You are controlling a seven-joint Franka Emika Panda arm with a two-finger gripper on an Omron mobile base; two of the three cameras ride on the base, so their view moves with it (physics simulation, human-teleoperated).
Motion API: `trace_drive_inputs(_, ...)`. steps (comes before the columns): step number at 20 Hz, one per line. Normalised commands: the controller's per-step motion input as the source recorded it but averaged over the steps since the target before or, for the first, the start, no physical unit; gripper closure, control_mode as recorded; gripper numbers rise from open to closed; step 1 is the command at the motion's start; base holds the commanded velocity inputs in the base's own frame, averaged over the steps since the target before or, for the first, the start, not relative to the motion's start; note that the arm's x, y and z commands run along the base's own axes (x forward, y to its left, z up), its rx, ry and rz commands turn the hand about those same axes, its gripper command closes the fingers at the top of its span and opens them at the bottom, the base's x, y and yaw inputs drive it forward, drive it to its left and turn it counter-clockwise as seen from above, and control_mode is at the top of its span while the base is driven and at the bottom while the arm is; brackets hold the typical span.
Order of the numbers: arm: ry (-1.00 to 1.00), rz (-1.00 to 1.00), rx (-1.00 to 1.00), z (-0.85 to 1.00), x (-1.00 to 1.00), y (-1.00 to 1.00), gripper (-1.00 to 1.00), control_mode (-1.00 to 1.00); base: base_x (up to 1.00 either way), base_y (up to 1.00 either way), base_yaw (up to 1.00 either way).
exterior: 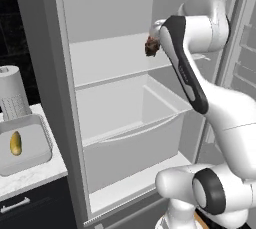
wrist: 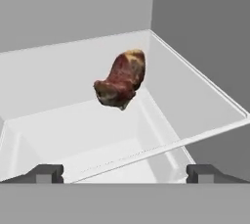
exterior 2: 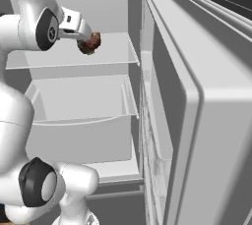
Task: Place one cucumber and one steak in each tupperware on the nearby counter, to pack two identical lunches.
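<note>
A lumpy dark brown steak rests on the middle shelf of the open fridge, also seen as the steak and the steak just past the hand. My gripper is open and points at it, the two fingertips wide apart and short of the meat, touching nothing. On the white counter at the left stands a light-grey tupperware with one yellow-green cucumber lying in it.
Below the shelf is a large pale fridge drawer. The open fridge door stands close on the right. A grey ribbed appliance sits behind the tupperware. Dark cabinet fronts with a silver handle run under the counter.
</note>
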Motion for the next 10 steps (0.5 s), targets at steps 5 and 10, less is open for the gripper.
trace_drive_inputs(5, 0.00, 0.00, -0.03, -0.30, 0.77, 0.08, -1.00, -1.00, 0.00, 0.00, 0.00)
trace_drive_inputs(10, 0.00, 0.00, -0.04, -0.43, 0.73, 0.10, -1.00, -1.00, 0.00, 0.00, 0.00)
